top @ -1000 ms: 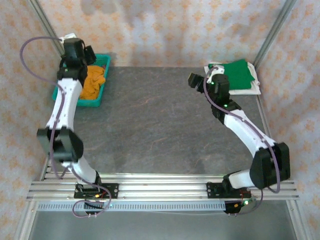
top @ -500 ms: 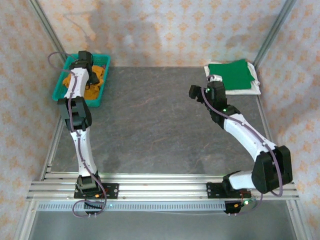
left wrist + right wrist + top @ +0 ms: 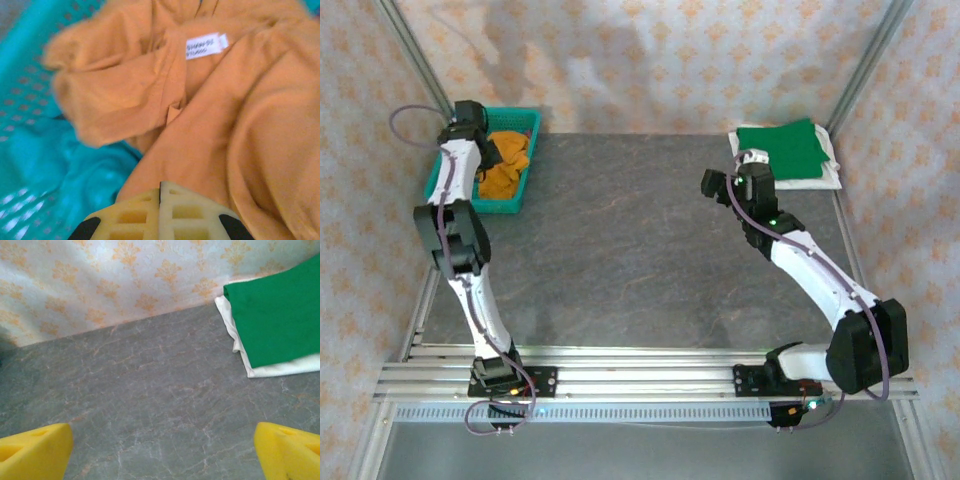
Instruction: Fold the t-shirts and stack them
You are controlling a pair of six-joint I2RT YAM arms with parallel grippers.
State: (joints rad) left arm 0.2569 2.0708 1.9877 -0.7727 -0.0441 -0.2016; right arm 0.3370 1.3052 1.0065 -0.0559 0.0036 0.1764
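The teal basket (image 3: 520, 113) holds a crumpled mustard-orange t-shirt (image 3: 508, 160).

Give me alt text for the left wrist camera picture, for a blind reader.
A crumpled mustard-orange t-shirt with a white label lies in a teal mesh basket. The left gripper, shut, sits at the bottom edge.

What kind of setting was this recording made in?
Probably a staged robot test cell, not a home: patterned backdrop walls on metal posts, a grey tabletop, and a left arm and right arm bolted to an aluminium rail.
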